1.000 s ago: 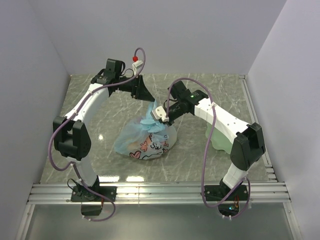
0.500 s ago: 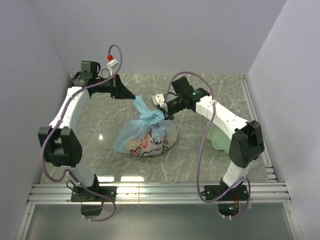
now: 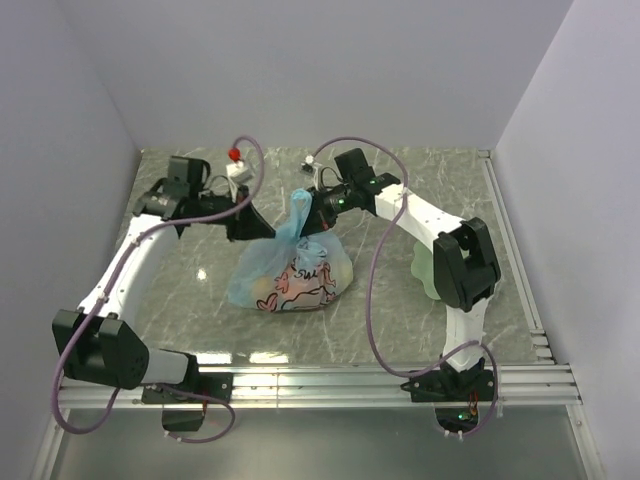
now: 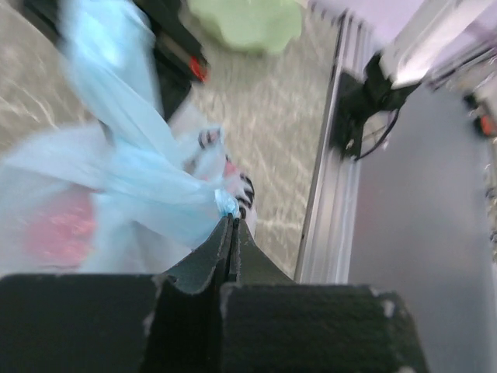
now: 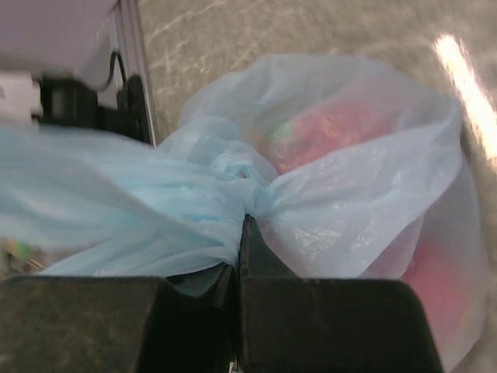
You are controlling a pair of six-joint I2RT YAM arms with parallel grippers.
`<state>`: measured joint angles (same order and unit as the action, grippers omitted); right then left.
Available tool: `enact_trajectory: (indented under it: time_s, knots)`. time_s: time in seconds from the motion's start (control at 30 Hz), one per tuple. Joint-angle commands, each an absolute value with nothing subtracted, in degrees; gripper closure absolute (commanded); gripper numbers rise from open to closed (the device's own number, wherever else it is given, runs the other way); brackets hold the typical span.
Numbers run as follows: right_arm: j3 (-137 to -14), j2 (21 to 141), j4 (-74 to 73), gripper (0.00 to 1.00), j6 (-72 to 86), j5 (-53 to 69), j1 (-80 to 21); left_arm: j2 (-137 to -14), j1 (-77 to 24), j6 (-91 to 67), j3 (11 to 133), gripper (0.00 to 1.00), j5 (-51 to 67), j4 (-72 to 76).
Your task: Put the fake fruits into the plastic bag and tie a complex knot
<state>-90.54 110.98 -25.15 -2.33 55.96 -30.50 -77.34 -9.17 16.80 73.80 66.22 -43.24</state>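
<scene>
The plastic bag lies mid-table, light blue with a pink cartoon print. The fake fruits show through it as red and pink shapes. Its twisted ends bunch into the knot above the bag, and one blue tail stands up. My left gripper is shut on a blue tail of the bag, left of the knot. My right gripper is shut on the bunched plastic right at the knot, from the back right.
A pale green wavy-edged plate lies right of the bag, partly under the right arm. Grey walls close in the table on three sides. A metal rail runs along the near edge.
The left gripper shut on the bag's tail, drew it out to the left, then swung back down towards the bag. The right gripper moved back, keeping its hold.
</scene>
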Motion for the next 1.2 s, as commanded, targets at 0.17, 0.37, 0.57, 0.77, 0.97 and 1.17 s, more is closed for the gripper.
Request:
enact_trajectory:
  time_s: [0.17,0.37,0.57,0.77,0.97,1.17]
  knots:
    - [-88.60,109.87,-18.37,1.00,25.92,47.55,-27.69,-81.03,-19.94,7.48,66.88,0.99,51.07,-27.70]
    - [-78.26,106.18,-19.96,1.00,36.10,42.89,-23.30,-84.02,-22.24,0.44,65.39,1.00,43.32,-18.82]
    - [-65.86,96.61,-16.44,1.00,44.90,39.90,-18.46,-85.08,-23.99,0.88,66.79,1.00,46.14,-16.96]
    - [-59.42,88.51,-13.63,1.00,51.50,38.14,-17.05,-84.99,-27.86,4.57,70.48,1.00,47.63,-21.79]
    - [-64.32,92.01,-9.41,1.00,58.80,38.85,-21.60,-83.23,-29.00,2.64,71.46,1.00,50.45,-23.73]
    - [-66.80,93.70,-2.74,1.00,53.54,41.48,-22.94,-82.44,-23.59,-4.03,72.33,0.91,52.02,-22.68]
